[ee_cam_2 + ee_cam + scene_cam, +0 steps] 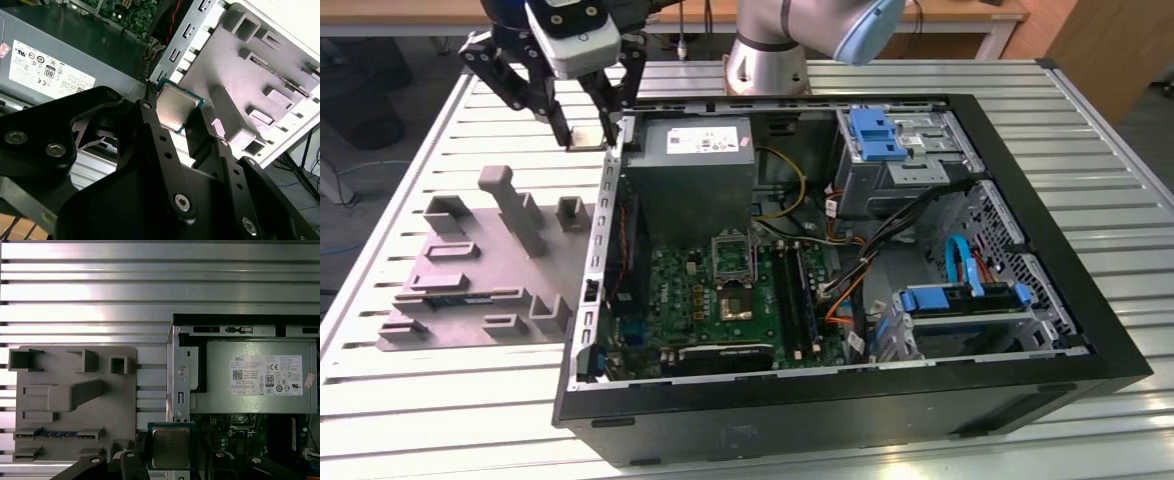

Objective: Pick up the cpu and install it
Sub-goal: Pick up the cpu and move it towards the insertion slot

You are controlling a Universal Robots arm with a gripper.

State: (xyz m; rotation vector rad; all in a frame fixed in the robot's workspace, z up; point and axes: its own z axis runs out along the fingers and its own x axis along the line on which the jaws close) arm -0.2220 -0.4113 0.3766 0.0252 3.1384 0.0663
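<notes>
Clearly the gripper (590, 132) is clenched on the cpu (591, 138), its two black fingers pressing on opposite edges of the chip. The chip is square, so it has no long axis to speak of. It is held flat and level, silvery metal top facing up, with a thin green border showing round the lid in both wrist views (171, 446) (177, 106). In the first wrist view its edges run square with the wall of the computer case (854, 400).

The cpu hangs in the air, clear of everything below. It sits above the side wall of the case on the exterior view's left, close to the corner where the grey power supply (700, 150) is mounted. The grey tray (467, 290) with its upright posts lies on the slatted metal worktop (427, 420) just beside the case, on the exterior view's left. The chip hangs over the line where tray side and case side meet.

Inside the case, the green motherboard (720, 290) lies flat, and the dark socket frame (731, 252) on it is well apart from the chip, past the power supply.

The arm (787, 40) rises from the far edge of the worktop behind the case. The gripper hangs from it with its fingers (568, 128) pointing straight down, linkages spread wide above and narrowing to the tips round the chip.
</notes>
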